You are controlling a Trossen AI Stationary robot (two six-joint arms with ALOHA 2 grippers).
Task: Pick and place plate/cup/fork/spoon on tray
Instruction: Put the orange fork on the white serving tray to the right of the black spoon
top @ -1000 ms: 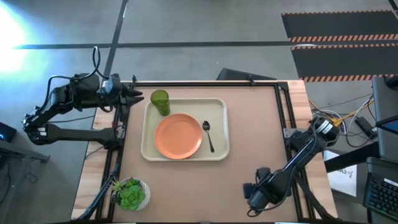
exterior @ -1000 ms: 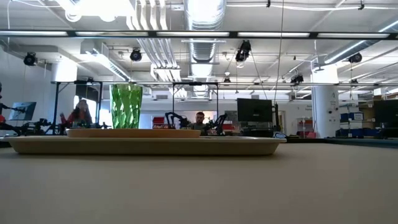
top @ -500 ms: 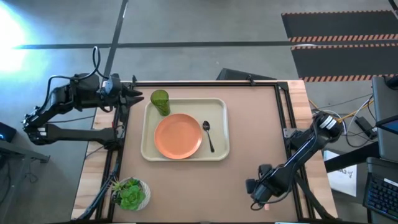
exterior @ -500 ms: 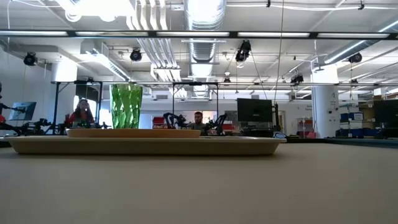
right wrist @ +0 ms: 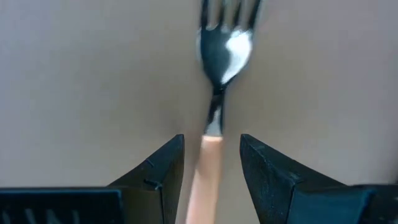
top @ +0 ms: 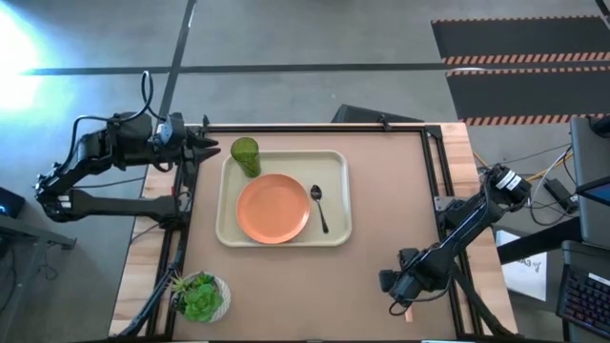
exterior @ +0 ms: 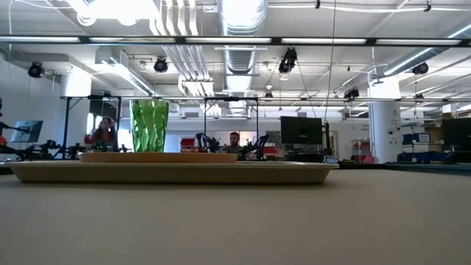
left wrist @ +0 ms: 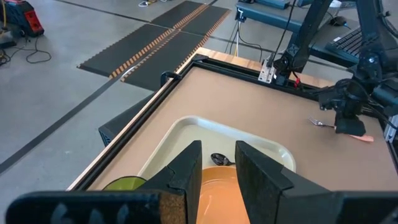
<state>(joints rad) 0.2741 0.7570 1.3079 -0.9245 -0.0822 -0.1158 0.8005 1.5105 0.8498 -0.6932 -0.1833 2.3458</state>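
Note:
The cream tray [top: 229,233] lies on the far left part of the table. On it are the orange plate [top: 274,208], the green cup [top: 245,154] upright in its far left corner, and the dark spoon [top: 319,205] beside the plate. The pink-handled fork [right wrist: 214,124] lies flat on the table near the near right corner [top: 408,312]. My right gripper [right wrist: 211,140] is low over the fork, open, one finger on either side of the handle. My left gripper [top: 215,151] waits just left of the cup, open by a narrow gap and empty.
A white bowl with a green plant [top: 198,295] stands at the near left corner. The table's black frame rail [top: 448,238] passes beneath my right arm. Bare tabletop lies between the tray and the fork.
My right gripper has come down lower over the fork. The fork, the tray and the things on it have stayed put.

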